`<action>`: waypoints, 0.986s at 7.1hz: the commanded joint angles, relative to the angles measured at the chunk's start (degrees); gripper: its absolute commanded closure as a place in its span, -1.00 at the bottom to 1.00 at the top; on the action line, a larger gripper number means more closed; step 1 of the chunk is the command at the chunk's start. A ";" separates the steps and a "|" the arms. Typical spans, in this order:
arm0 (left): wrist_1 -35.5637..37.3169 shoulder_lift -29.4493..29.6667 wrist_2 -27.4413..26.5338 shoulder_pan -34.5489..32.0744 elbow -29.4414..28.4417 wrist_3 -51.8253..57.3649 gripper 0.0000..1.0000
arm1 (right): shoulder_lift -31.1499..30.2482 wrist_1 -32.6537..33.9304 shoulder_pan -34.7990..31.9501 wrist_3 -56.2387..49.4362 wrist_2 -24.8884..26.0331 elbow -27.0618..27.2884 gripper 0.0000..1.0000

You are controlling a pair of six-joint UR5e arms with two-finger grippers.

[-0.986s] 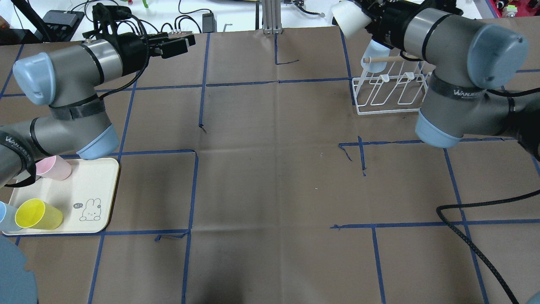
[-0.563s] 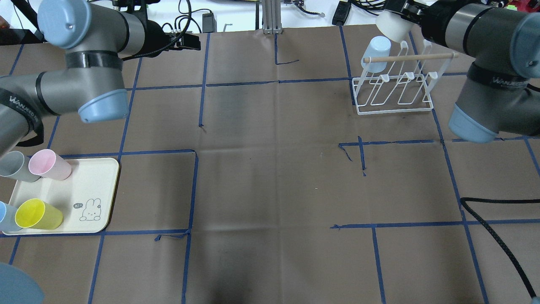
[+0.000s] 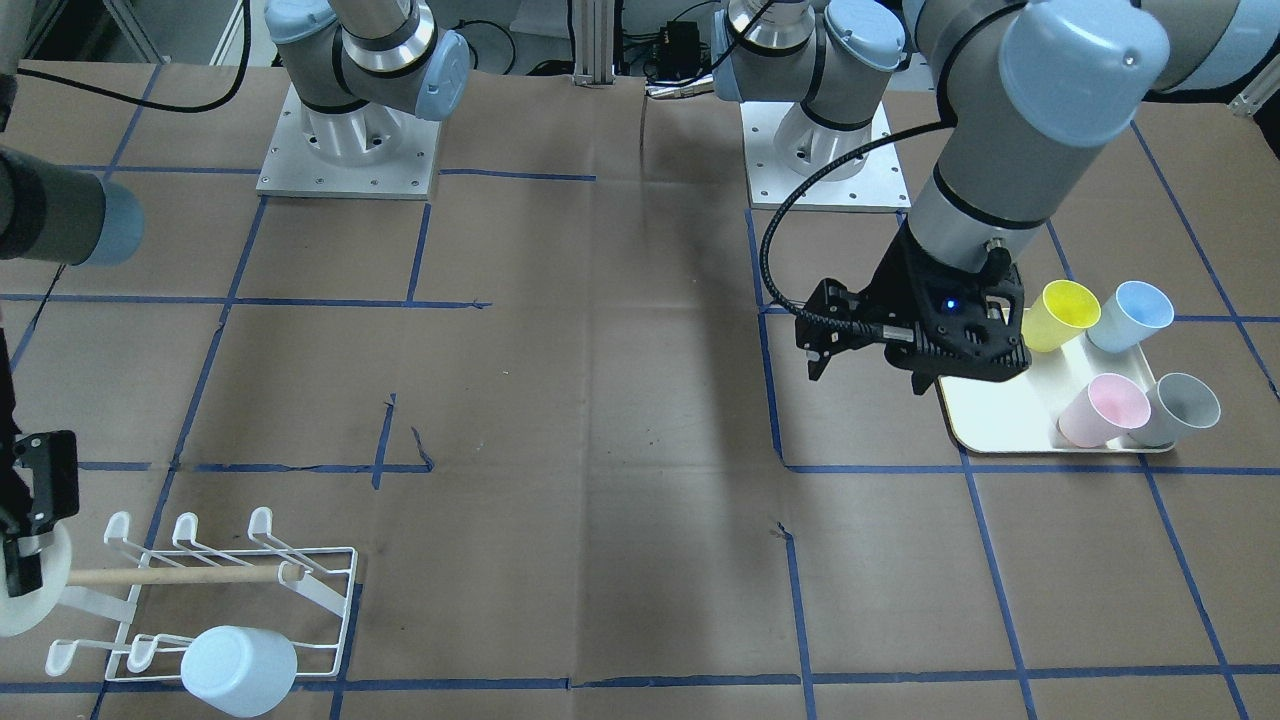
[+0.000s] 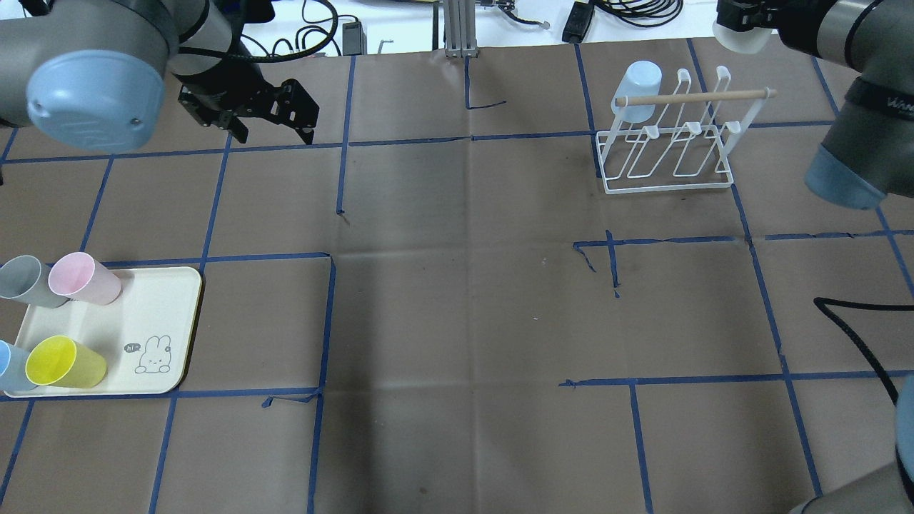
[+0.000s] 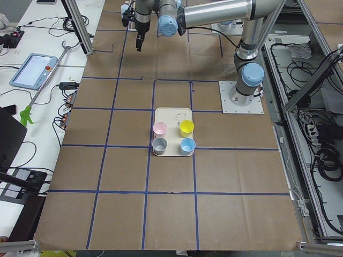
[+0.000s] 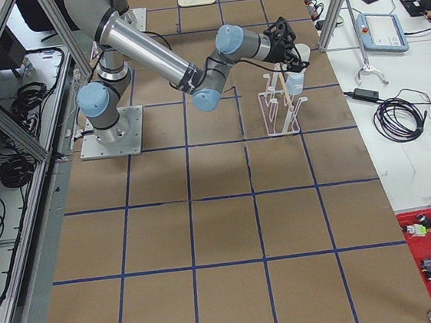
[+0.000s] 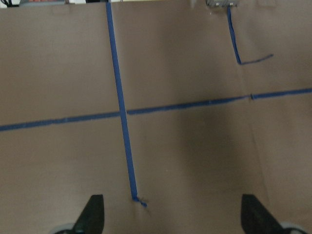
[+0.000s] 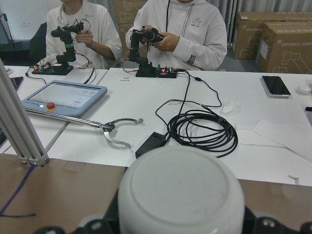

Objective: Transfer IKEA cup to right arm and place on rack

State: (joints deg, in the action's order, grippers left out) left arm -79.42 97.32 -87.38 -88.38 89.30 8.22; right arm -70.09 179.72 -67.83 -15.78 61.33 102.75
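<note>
The white IKEA cup [image 4: 741,39] hangs beyond the rack's far right end, with my right gripper [image 4: 746,23] shut on it. Its round base [image 8: 180,192] fills the bottom of the right wrist view. The white wire rack [image 4: 671,153] with its wooden dowel stands at the far right, and a light blue cup [image 4: 638,82] sits upside down on a far-left peg. In the front-facing view the white cup [image 3: 25,605] is at the left edge, next to the rack [image 3: 200,580]. My left gripper [image 4: 273,127] hangs open and empty over bare table at the far left; both its fingertips [image 7: 92,217] show in the left wrist view.
A cream tray [image 4: 164,314] at the near left holds pink [image 4: 82,278], grey [image 4: 21,282], yellow [image 4: 64,363] and blue [image 4: 6,365] cups. A black hose [image 4: 857,335] loops at the right. Two people sit at a white desk [image 8: 146,107] beyond the table's far edge.
My right gripper carried the white cup to the right along the rack's far side. My left arm swung round, and its gripper now points down, still open.
</note>
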 commanded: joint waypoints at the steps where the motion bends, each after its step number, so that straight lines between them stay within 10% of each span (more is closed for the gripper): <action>1: -6.00 -4.67 -1.30 -0.04 1.39 -0.04 -0.99 | 7.04 0.10 1.64 -1.71 -0.16 -5.61 0.57; 7: -4.69 -8.72 -1.13 -0.21 4.90 -3.21 -0.99 | 12.61 6.59 1.38 -2.94 0.01 -5.20 0.57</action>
State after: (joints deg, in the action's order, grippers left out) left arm -84.67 89.52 -88.63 -88.59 92.68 5.26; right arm -57.41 184.52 -66.27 -18.81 61.34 96.15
